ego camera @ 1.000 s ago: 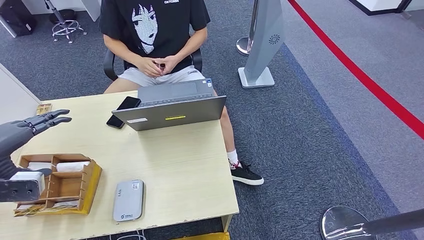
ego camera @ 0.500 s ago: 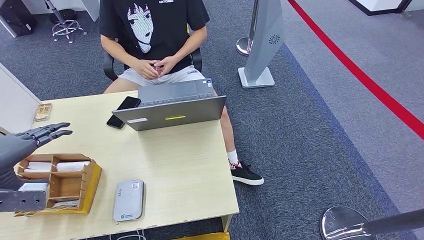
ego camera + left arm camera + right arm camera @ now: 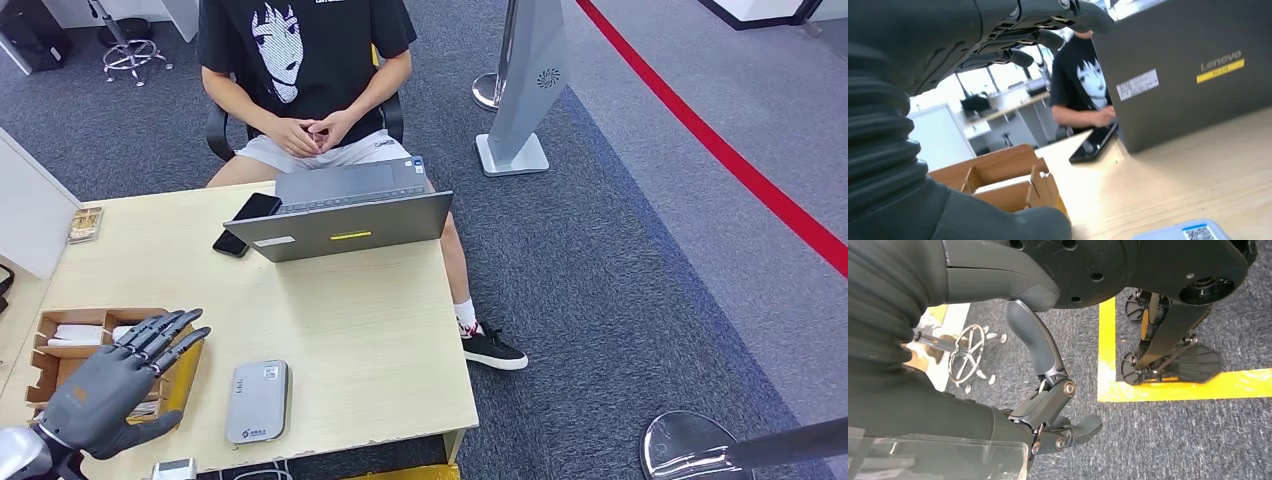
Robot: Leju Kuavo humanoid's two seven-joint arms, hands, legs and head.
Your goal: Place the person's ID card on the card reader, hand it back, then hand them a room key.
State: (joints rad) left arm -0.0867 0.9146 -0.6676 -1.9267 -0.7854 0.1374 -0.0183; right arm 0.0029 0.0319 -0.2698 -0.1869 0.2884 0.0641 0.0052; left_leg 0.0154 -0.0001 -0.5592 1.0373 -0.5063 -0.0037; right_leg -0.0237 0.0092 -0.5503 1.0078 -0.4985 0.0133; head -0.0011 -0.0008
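My left hand (image 3: 112, 385) hovers at the table's near left corner, over the near end of the wooden card box (image 3: 62, 348), fingers stretched and apart, holding nothing. White cards (image 3: 78, 333) lie in the box's compartments. The grey card reader (image 3: 257, 400) lies flat just right of the box, with nothing on it; its corner shows in the left wrist view (image 3: 1188, 231). The person (image 3: 305, 75) sits behind the laptop with both hands clasped in the lap. My right hand (image 3: 1048, 405) hangs beside the body over the carpet, fingers loosely bent, holding nothing.
An open grey laptop (image 3: 345, 215) stands at the far edge of the table (image 3: 370, 330), its back toward me. A black phone (image 3: 247, 222) lies left of it. A small tan item (image 3: 85, 223) sits at the far left. A white partition (image 3: 25, 215) borders the left side.
My left hand has dropped from the table's left edge down to the near corner, now over the card box. The person has stayed seated.
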